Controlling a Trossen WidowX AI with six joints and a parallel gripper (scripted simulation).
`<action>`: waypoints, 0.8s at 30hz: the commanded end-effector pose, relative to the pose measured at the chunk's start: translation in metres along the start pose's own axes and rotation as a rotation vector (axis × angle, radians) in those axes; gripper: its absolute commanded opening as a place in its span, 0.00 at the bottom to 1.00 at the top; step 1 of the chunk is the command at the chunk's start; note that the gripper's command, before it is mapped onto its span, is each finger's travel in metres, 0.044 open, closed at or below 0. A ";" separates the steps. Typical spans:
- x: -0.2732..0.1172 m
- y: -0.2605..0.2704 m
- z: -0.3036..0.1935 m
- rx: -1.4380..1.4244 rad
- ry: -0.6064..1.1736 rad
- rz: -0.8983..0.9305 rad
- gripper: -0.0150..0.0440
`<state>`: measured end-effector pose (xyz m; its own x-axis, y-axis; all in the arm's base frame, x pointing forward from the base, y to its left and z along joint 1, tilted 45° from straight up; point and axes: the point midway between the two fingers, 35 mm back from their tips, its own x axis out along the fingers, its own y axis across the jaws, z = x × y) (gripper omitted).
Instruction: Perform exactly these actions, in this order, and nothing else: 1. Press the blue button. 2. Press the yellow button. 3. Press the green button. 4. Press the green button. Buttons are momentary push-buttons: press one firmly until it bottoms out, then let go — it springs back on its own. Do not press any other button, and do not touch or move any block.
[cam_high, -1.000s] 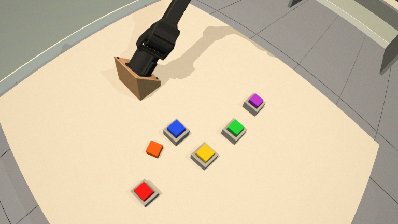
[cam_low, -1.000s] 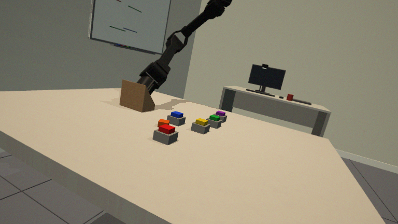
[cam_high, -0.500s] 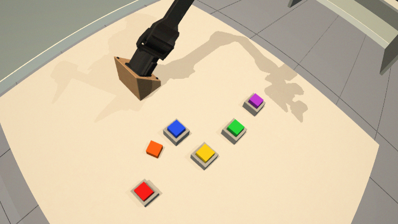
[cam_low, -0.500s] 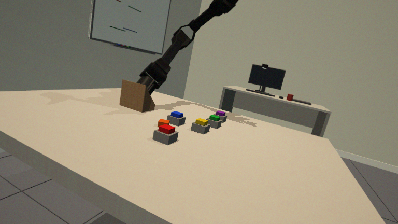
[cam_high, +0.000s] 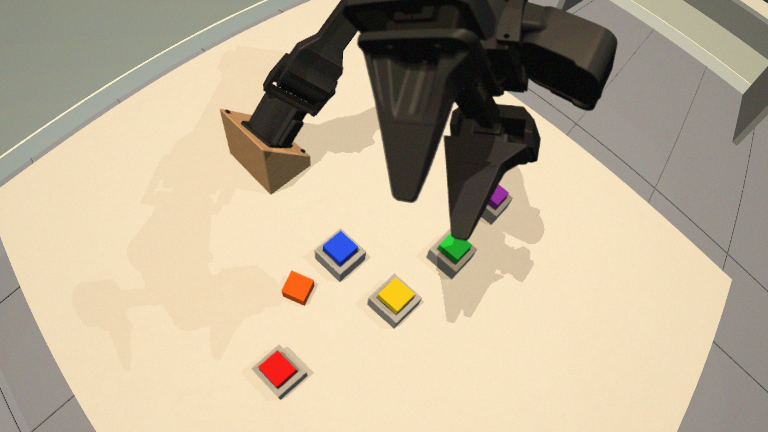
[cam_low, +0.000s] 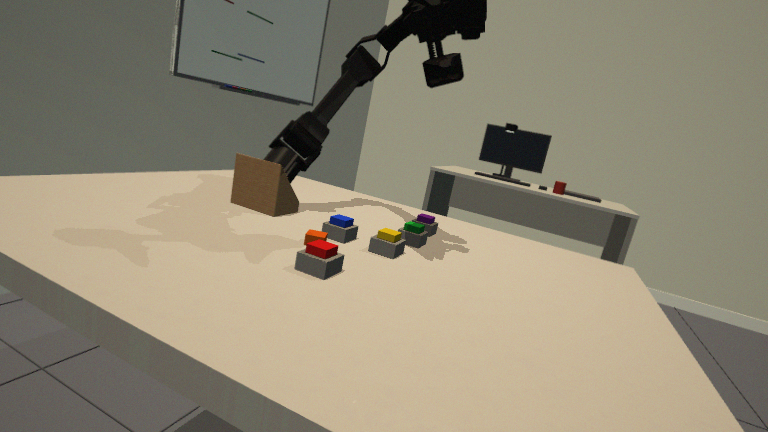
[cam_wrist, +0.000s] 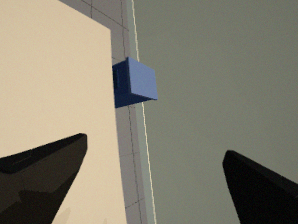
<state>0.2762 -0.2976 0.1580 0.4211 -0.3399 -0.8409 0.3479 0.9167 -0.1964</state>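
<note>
The blue button (cam_high: 340, 247) (cam_low: 341, 220), the yellow button (cam_high: 395, 294) (cam_low: 389, 234) and the green button (cam_high: 455, 250) (cam_low: 414, 227) sit on grey bases on the table, caps raised. My gripper (cam_high: 432, 218) (cam_wrist: 157, 151) is open and empty. The exterior view shows the arm's end high above the table, touching no button. In the top view one fingertip overlaps the back edge of the green button in the picture. No button shows in the wrist view.
A red button (cam_high: 277, 368) (cam_low: 321, 248) stands at the front, and a purple button (cam_high: 498, 196) (cam_low: 425, 218) is behind the green one, partly hidden in the top view. An orange block (cam_high: 298, 287) (cam_low: 315, 236) lies near the blue button. A blue box (cam_wrist: 143, 80) shows past the table edge.
</note>
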 end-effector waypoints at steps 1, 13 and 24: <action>0.026 0.044 -0.061 -0.055 0.198 0.257 0.93; -0.008 0.157 -0.177 0.033 0.548 1.013 0.93; -0.004 0.163 -0.180 0.033 0.547 1.012 0.84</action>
<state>0.1804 -0.1158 0.0434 0.1036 0.6822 -0.7238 0.0868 0.7187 0.6899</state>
